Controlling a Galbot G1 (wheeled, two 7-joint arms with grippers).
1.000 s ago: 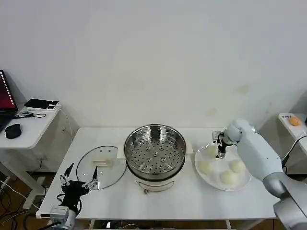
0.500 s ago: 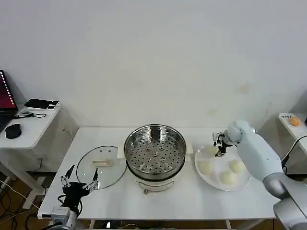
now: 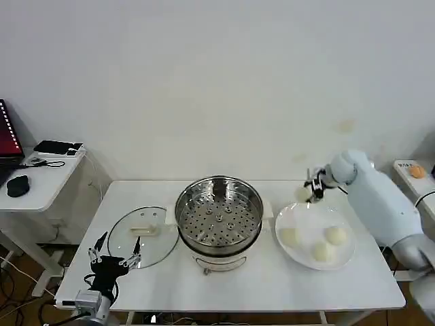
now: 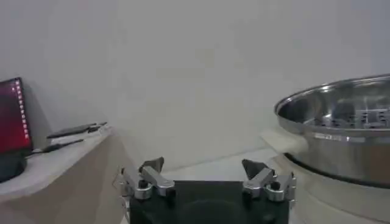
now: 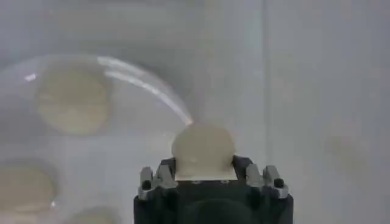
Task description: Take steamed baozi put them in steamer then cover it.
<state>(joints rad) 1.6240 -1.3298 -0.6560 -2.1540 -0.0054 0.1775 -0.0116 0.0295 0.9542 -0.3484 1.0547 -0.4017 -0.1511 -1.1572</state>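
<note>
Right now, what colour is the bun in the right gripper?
Cream-white, plain, no pattern: the bun in the right gripper, best in the right wrist view.

On the desk (image 3: 224,285) the steamer (image 3: 219,221) sits in the middle, the cover (image 3: 139,237) just to its left, and a plate (image 3: 299,251) with three baozi (image 3: 291,237) on its right.

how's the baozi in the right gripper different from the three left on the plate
The held baozi is clamped in the right gripper, lifted above the plate's far left edge; the three plate baozi lie loose on the white plate. The held one is alone; those three sit spread apart. All look alike: round, smooth, cream-white.
</note>
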